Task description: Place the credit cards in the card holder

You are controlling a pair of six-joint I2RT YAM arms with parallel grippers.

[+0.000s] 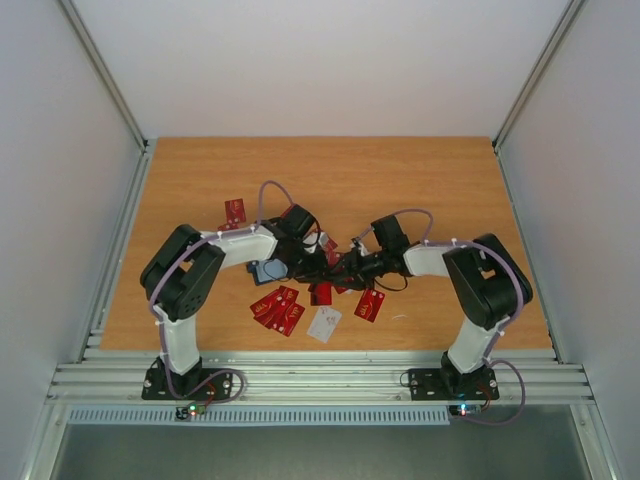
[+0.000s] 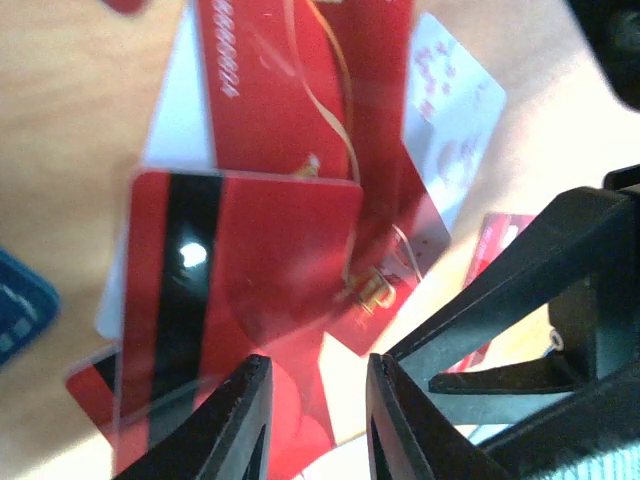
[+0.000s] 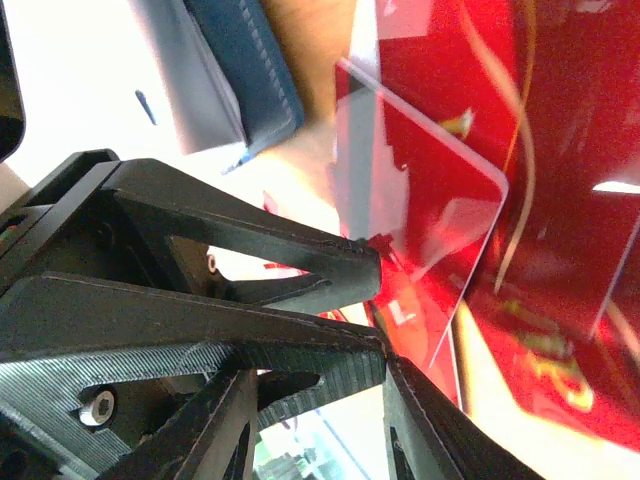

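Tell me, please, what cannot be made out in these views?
- Top view: the wrists cover both end effectors' tips; card print is too small.
- Left wrist view: the card holder is cut by the left edge; whether the left end effector grips a red card is unclear.
- Right wrist view: whether the right end effector grips anything is unclear; the card holder runs off the top edge.

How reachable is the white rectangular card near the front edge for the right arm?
Probably yes: the flat white rectangular card lies uncovered, just nearer than the jaws of the right arm, nothing between.
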